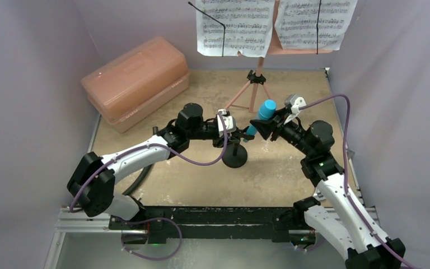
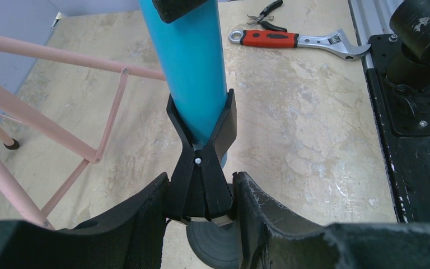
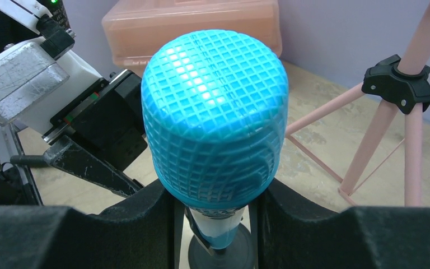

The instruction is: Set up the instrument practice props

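Note:
The cyan toy microphone (image 1: 266, 110) hangs tilted over the table's middle, and my right gripper (image 1: 263, 128) is shut on its body just below the mesh head (image 3: 215, 106). Its handle (image 2: 187, 61) rests in the open fork of the black mic stand's clip (image 2: 201, 168). My left gripper (image 2: 201, 188) is shut on that clip's lower handles, above the stand's round base (image 2: 213, 246). The pink music stand (image 1: 256, 84) stands on its tripod at the back, carrying two white sheet-music pages (image 1: 235, 25) (image 1: 313, 22).
A large translucent pink case (image 1: 137, 81) lies at the back left. A red-handled wrench (image 2: 291, 40) and small pliers (image 2: 269, 11) lie on the table by the right arm's base. The tripod legs (image 3: 411, 129) are close behind the microphone. Walls enclose three sides.

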